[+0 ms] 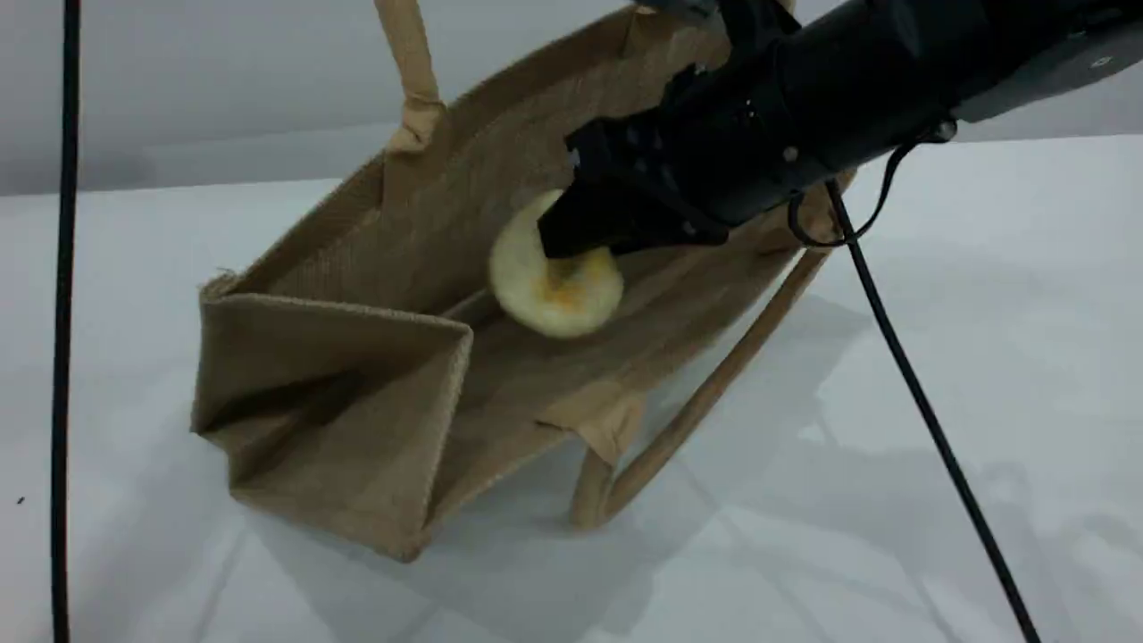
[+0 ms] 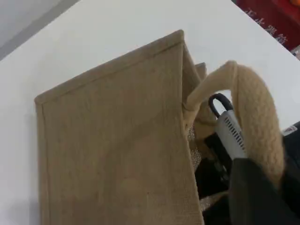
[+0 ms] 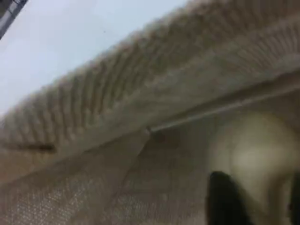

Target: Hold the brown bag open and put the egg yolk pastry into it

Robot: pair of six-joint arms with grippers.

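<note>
Two arms met at the bag [image 1: 339,402], which hung tilted with its mouth wide open and its lower corner down by the counter [image 1: 982,313]. The left fingers [image 2: 255,197] were closed on the upper handle [image 2: 255,112], and the bag hung from them. The right fingers [image 1: 589,228] reached into the mouth, their tips over the pastry [image 1: 558,295], which sat against the bag's inner wall. Whether they gripped it could not be told. The lower handle [image 1: 696,411] trailed to the counter.
</note>
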